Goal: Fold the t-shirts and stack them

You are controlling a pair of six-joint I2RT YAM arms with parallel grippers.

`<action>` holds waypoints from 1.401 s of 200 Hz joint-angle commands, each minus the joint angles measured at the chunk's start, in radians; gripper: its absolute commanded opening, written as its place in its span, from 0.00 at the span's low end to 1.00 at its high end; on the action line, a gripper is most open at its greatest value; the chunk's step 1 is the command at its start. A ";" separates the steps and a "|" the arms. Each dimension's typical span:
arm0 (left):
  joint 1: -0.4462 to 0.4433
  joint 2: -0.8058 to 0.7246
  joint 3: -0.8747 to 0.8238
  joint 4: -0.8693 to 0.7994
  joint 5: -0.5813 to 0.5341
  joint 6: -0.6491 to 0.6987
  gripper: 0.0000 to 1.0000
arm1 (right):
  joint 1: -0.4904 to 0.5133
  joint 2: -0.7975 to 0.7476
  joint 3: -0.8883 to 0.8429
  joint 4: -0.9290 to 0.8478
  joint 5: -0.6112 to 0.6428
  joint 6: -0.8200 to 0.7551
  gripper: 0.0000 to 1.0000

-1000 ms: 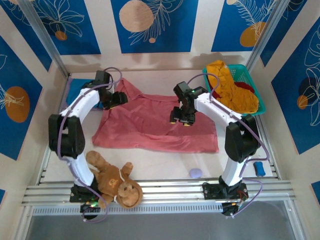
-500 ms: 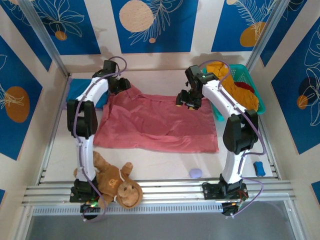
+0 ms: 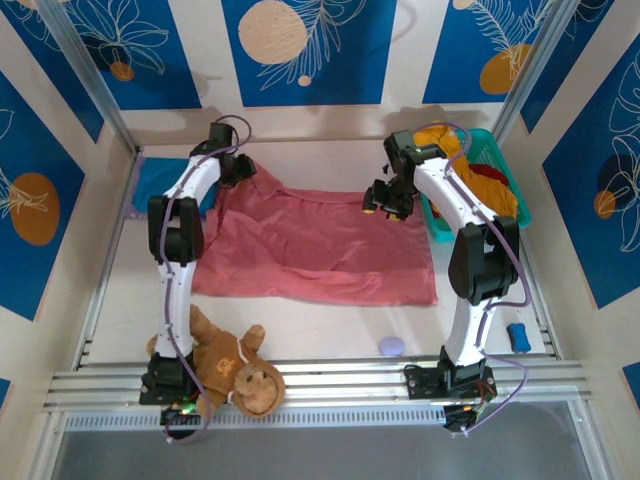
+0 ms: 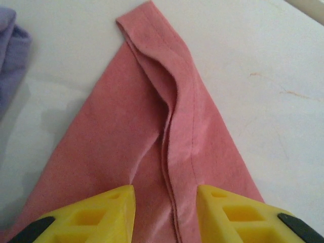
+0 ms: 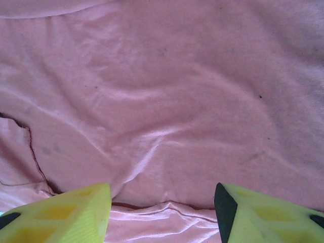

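arms have swung out to the far edge of the salmon-pink t-shirt, flat on the table. left pincer, spread, straddles a hem ridge; right pincer hangs spread above cloth. grasping step, i judge: next, pinch both corners and fold forward.

Salmon-pink shirt; blue shirt; mustard shirt; teal basket; brown monkey; blue walls, white leaves, peach discs.
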 commanded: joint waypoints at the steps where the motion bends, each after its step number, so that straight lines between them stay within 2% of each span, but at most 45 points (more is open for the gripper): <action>1: 0.008 0.038 0.057 0.018 -0.023 0.003 0.36 | -0.009 -0.014 -0.010 -0.010 -0.040 -0.020 0.58; 35: 0.015 0.076 0.075 0.070 0.035 -0.033 0.36 | -0.012 0.005 -0.006 -0.009 -0.067 -0.012 0.57; 86: 0.019 0.123 0.124 0.098 0.046 -0.061 0.35 | -0.011 0.014 -0.005 -0.007 -0.077 -0.007 0.57; 134: 0.024 0.135 0.140 0.140 0.051 -0.084 0.29 | 0.000 0.036 0.008 -0.009 -0.082 -0.001 0.57; 231: 0.032 0.193 0.178 0.154 0.081 -0.124 0.29 | -0.003 0.043 0.042 -0.021 -0.076 -0.009 0.56; 280: 0.031 0.169 0.178 0.183 0.075 -0.124 0.17 | -0.005 0.045 0.039 -0.018 -0.076 -0.009 0.56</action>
